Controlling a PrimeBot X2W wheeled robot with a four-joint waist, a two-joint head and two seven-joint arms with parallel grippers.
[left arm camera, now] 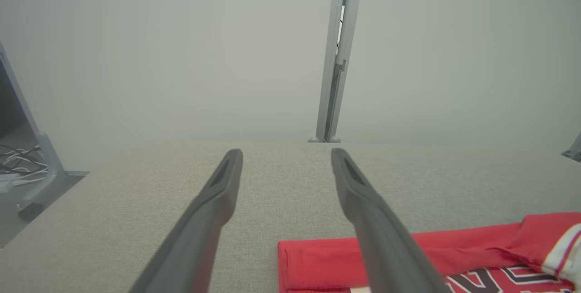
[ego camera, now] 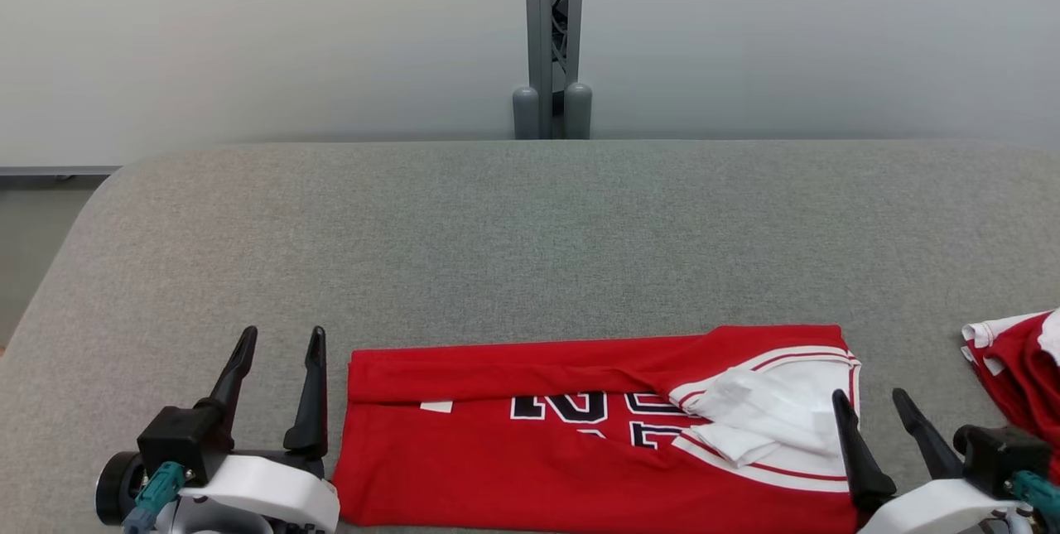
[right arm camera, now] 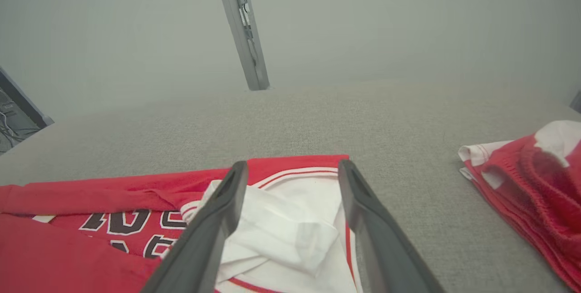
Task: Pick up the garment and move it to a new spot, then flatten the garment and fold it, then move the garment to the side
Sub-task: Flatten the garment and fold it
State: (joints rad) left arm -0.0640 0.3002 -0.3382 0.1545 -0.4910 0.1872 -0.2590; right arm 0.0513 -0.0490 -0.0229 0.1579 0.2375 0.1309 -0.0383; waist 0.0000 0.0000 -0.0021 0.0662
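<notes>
- Left end effector (ego camera: 282, 334): its 2 dark fingers are spread wide and released, holding nothing, low over a grey fabric surface (ego camera: 530, 228).
- Just to its right lies the garment (ego camera: 538, 451), a red jersey with dark, white-edged numerals. The garment's left edge sits close beside the inner finger. No contact is visible.
- Right end effector (ego camera: 868, 395): its fingers are also spread and empty. They hang over the garment's right end, where white lining and trim show. They do not touch the cloth.
- Between the 2 end effectors the garment lies flat, with its far long edge turned over towards the robot as 1 neat band.
- To the right of the right end effector, well apart from the garment, sits a second bunched red-and-white cloth (ego camera: 1014, 360).
- Beyond both end effectors is bare surface, then a grey post (ego camera: 553, 37) against a pale wall.
- Progress, as a judgement: moving and flattening look done and both long sides are folded in. More folds and the move to the side remain.
</notes>
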